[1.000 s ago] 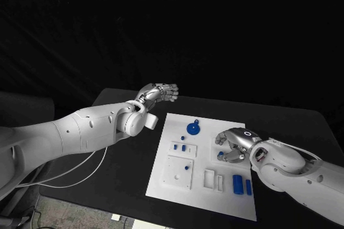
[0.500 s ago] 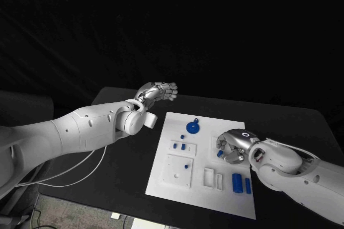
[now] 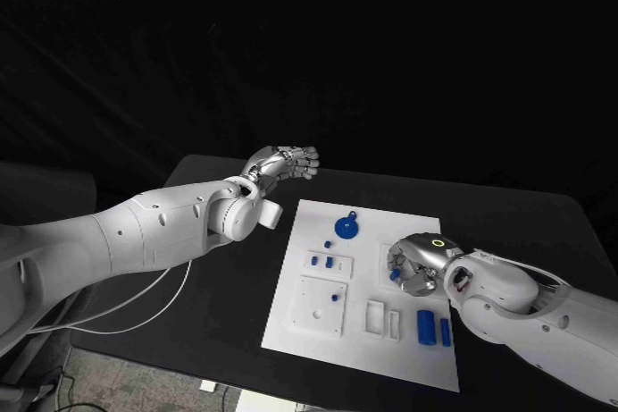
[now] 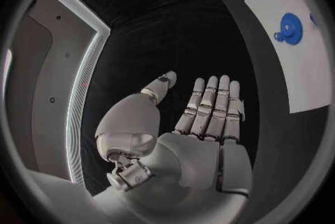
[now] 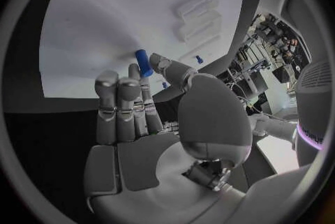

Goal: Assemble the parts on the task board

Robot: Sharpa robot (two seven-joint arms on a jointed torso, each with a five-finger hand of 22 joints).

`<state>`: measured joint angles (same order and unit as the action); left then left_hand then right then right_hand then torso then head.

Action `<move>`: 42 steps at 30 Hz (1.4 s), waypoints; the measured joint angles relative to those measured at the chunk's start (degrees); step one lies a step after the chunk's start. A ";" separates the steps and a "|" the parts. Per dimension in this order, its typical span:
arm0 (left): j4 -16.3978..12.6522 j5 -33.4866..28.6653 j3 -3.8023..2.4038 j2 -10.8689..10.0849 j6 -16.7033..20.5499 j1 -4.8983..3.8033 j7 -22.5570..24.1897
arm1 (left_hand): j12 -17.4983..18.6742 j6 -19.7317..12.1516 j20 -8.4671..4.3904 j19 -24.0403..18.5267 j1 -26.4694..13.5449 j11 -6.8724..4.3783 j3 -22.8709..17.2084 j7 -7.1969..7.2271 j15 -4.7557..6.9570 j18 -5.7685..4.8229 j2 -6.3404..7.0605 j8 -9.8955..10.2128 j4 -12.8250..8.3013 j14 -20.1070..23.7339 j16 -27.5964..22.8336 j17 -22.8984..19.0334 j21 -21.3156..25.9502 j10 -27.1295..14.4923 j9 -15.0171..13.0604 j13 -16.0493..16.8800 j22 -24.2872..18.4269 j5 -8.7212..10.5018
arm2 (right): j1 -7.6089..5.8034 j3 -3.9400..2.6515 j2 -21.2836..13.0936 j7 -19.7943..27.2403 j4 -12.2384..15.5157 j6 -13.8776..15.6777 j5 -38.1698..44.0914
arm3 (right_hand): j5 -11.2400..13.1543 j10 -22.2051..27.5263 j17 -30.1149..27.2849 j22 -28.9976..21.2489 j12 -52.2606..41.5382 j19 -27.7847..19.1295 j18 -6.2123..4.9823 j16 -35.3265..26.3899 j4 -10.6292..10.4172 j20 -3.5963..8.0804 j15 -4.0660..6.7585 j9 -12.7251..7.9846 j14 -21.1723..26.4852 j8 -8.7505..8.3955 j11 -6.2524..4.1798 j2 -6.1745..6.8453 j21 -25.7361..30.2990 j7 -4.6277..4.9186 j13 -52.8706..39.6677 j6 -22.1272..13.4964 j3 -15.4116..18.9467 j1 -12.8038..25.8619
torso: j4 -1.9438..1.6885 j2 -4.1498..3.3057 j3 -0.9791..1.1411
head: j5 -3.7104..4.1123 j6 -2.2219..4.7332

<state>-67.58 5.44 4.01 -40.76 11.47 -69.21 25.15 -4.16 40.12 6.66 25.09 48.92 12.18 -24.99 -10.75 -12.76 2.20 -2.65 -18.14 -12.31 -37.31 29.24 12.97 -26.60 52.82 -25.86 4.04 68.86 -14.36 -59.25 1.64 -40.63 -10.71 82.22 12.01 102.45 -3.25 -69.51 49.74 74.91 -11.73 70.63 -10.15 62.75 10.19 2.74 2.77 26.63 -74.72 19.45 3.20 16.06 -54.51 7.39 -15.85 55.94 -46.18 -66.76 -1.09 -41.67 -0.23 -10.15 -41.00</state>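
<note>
The right hand [image 3: 414, 267] is pinching a small blue peg [image 5: 144, 62] over the board [image 3: 363, 340], its long axis pointing down toward it; the left hand [image 3: 286, 166], fingers spread and empty, is hanging well apart over the bench [image 3: 206, 278].

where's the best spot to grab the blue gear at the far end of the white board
Take the round blue gear by its toothed rim, coming straight down from above. It lies flat on the white task board, so its sides give little to pinch; opposing fingertips across the rim probably fit best. A small blue nub sticks out at its edge.
</note>
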 measured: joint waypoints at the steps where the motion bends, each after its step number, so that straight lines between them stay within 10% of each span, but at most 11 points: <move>1: 0.00 0.00 0.00 0.00 -0.01 0.00 0.00 | 0.00 0.00 0.00 0.00 0.00 0.00 0.00 0.00 0.00 0.00 0.00 0.00 0.00 0.00 0.00 0.00 0.00 0.00 0.00 0.00 0.00 0.00 | 0.02 0.00 0.08 0.00 -0.02 -0.02 0.04 | 0.15 -0.03 0.00 0.00 -0.20 0.00 0.00 0.00 -0.17 0.00 0.00 0.06 0.00 0.24 -0.03 -0.31 -0.13 0.09 -0.06 0.13 -0.18 0.07 | 0.01 0.01 0.00 | 0.00 -0.03; 24: 0.09 0.00 0.00 0.05 -0.10 0.00 -0.02 | 0.00 0.00 0.00 0.00 0.00 0.00 0.00 0.00 0.00 -0.02 0.00 0.00 0.00 0.00 0.00 -0.02 0.21 0.00 0.05 0.00 -0.01 0.21 | 0.52 -0.03 0.34 -1.48 0.23 1.95 1.99 | 0.38 -2.40 0.00 0.00 -2.75 0.00 0.03 0.23 0.57 0.43 1.42 1.70 -0.38 2.28 -0.96 -2.82 -1.11 -1.46 -2.11 3.49 -2.93 -0.07 | -0.03 0.03 -0.04 | -0.15 -0.53; 34: 0.42 0.00 0.00 0.05 -0.09 0.00 -0.02 | 0.00 0.00 0.00 0.00 0.00 0.00 0.00 0.00 0.00 -0.02 0.00 0.00 0.00 0.00 0.00 0.03 0.21 0.00 0.04 0.00 0.04 0.21 | 0.54 -2.06 -1.12 -1.67 4.88 5.06 2.15 | 0.39 -2.82 0.01 0.00 -2.82 0.13 0.03 0.22 0.97 0.55 1.54 2.03 -0.26 2.28 -1.37 -2.87 -1.68 -1.69 -2.36 3.72 -3.95 -0.14 | 0.00 0.06 -0.05 | -0.53 -0.55; 42: 0.58 0.00 0.00 0.13 -0.08 0.00 -0.03 | 0.00 0.00 0.00 0.00 0.00 0.00 0.00 0.00 0.00 -0.03 0.00 0.00 0.00 0.00 0.00 0.02 0.21 0.00 0.04 0.00 0.04 0.21 | 0.54 -2.21 0.67 -1.74 6.30 7.63 2.18 | 0.43 -3.15 0.00 0.00 -3.11 0.32 0.03 0.47 1.13 0.72 1.58 2.10 -0.27 2.27 -1.50 -2.87 -1.68 -1.69 -2.52 4.10 -4.12 -0.14 | 0.03 0.05 -0.04 | -0.91 -0.60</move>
<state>-67.00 5.44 4.01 -40.63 11.39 -69.21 25.13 -4.16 40.12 6.66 25.09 48.92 12.18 -24.99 -10.75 -12.76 2.17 -2.65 -18.14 -12.31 -37.31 29.24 12.99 -26.38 52.82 -25.82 4.05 68.90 -14.15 -58.70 -0.57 -39.95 -12.45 88.51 19.64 104.62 -2.82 -72.65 49.74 74.91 -14.84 70.96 -10.12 63.22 11.31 3.45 4.35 28.73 -74.98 21.73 1.70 13.19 -56.19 5.71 -18.37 60.04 -50.30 -66.90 -1.06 -41.62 -0.27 -11.05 -41.59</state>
